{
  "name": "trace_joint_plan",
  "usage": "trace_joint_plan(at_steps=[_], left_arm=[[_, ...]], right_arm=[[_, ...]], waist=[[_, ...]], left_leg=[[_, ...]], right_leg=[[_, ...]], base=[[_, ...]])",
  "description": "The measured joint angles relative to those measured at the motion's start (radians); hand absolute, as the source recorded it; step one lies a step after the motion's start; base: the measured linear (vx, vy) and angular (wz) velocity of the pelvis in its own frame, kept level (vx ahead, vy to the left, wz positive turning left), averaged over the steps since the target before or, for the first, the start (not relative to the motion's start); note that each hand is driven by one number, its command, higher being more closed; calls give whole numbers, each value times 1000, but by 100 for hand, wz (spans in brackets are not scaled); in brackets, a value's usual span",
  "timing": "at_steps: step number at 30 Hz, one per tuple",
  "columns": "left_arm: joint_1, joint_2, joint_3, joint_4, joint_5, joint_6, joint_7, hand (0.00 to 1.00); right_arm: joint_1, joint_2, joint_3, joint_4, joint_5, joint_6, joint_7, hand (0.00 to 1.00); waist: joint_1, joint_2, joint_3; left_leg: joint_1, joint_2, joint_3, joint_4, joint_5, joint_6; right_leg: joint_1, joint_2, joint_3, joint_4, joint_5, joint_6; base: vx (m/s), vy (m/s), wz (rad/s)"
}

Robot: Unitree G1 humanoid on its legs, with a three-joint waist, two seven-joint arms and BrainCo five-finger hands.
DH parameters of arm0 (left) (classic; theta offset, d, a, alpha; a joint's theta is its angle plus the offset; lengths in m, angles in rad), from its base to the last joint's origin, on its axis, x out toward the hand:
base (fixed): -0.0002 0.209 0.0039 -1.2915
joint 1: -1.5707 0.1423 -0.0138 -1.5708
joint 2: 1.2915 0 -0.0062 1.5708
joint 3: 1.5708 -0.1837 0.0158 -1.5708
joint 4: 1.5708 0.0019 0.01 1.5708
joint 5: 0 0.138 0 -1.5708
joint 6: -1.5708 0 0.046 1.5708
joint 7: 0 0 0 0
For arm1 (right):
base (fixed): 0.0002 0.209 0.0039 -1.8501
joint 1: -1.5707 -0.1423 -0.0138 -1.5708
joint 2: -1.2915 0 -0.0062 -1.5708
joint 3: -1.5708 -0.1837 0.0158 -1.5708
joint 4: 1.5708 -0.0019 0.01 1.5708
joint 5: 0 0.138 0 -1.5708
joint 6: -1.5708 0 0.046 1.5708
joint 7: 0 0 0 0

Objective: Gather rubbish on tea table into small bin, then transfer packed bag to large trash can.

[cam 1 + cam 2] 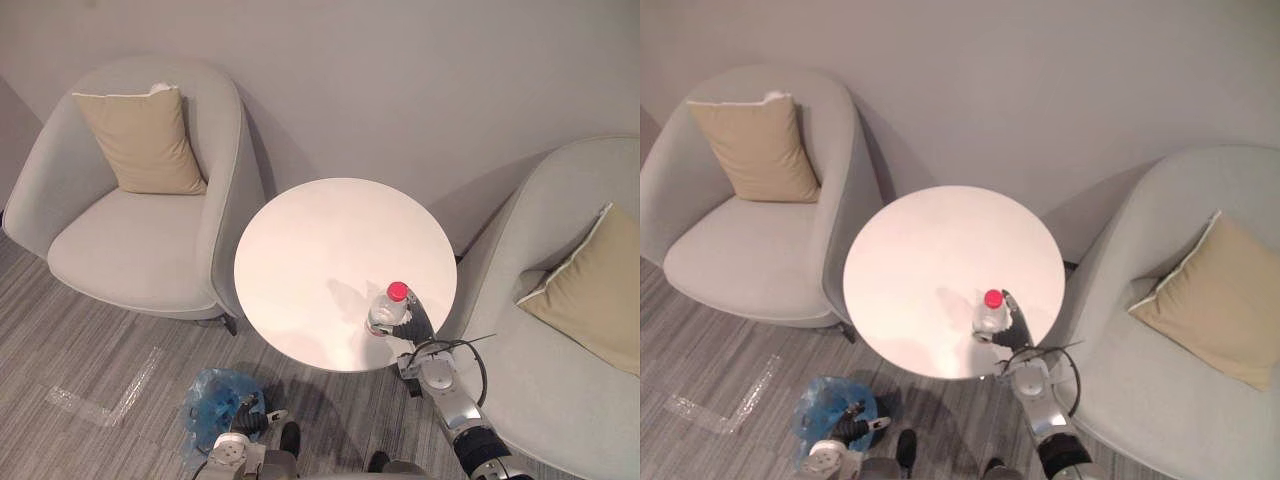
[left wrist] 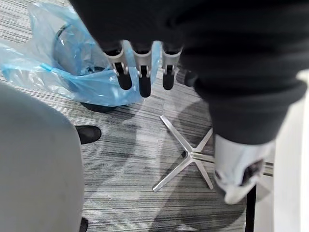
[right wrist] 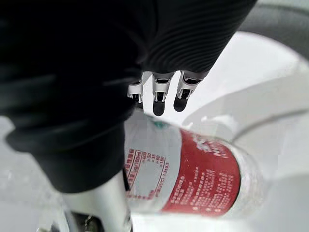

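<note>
A clear plastic bottle (image 1: 385,312) with a red cap and red label stands near the front right edge of the round white tea table (image 1: 320,240). My right hand (image 1: 413,322) is against its right side, fingers (image 3: 158,96) spread at the bottle (image 3: 193,179) and thumb beside it. On the floor to the front left of the table sits the small bin lined with a blue plastic bag (image 1: 205,395). My left hand (image 1: 248,415) is at the bag's right rim, its open fingers (image 2: 144,72) over the bag's edge (image 2: 63,72).
A grey armchair (image 1: 140,250) with a tan cushion stands left of the table, and another (image 1: 560,330) stands right of it. The table's metal cross foot (image 2: 190,157) rests on the striped carpet. Clear tape (image 1: 110,395) marks the floor at left.
</note>
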Motion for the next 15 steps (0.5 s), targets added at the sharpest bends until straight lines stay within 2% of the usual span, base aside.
trace_joint_plan(at_steps=[9,15], left_arm=[[-9,2,0,-9,0,0,4,0],[-9,3,0,-8,1,3,5,0]], right_arm=[[-30,3,15,-13,17,2,-2,100],[71,-6,24,-217,15,-2,11,100]], waist=[[2,-2,26],[-1,-3,26]], left_leg=[[-6,0,5,4,-1,0],[9,6,60,5,-11,0]], right_leg=[[-5,-2,8,0,0,0],[-28,-1,68,18,0,0]], base=[[-14,-2,-1],[-29,7,-27]])
